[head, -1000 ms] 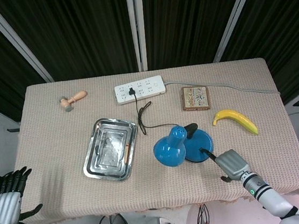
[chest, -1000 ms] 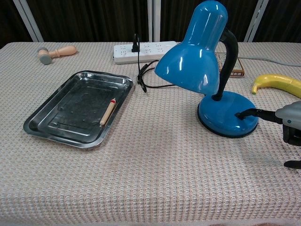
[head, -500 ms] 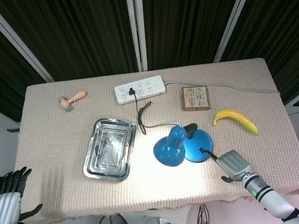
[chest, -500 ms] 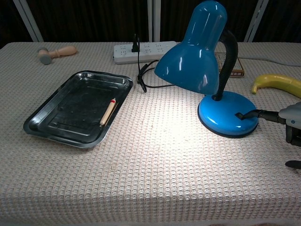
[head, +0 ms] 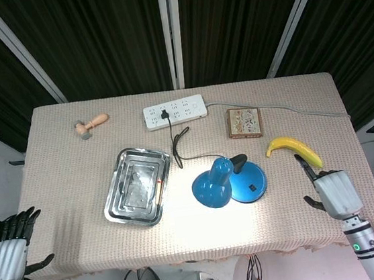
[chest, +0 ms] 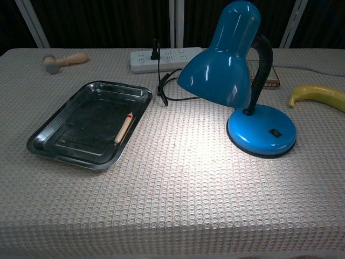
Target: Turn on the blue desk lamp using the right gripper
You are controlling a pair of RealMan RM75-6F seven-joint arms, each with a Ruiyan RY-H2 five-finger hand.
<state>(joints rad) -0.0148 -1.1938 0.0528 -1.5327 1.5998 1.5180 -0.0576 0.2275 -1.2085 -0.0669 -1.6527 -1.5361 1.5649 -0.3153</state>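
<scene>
Beige woven tablecloth-covered table (head: 75, 166): carries all items. Rectangular stainless steel tray (head: 124, 208): left of centre, holds small wooden stick with red tip (chest: 123, 128). Blue desk lamp with black gooseneck (head: 214, 184): table centre, lit, bright patch on cloth below shade; round base (chest: 253, 141) with black switch (chest: 276, 132) no longer touched. White power strip (head: 175, 109): far edge, lamp cord plugged in. Right hand (head: 332, 191): near right table edge, beside yellow banana (head: 293, 148), well apart from lamp; holds nothing, one finger extended, others not clear. Left hand (head: 9, 249): off table's left corner, fingers spread, empty.

Table (head: 61, 161) carries lamp (head: 229, 182), tray (head: 137, 186), banana (head: 294, 151).
</scene>
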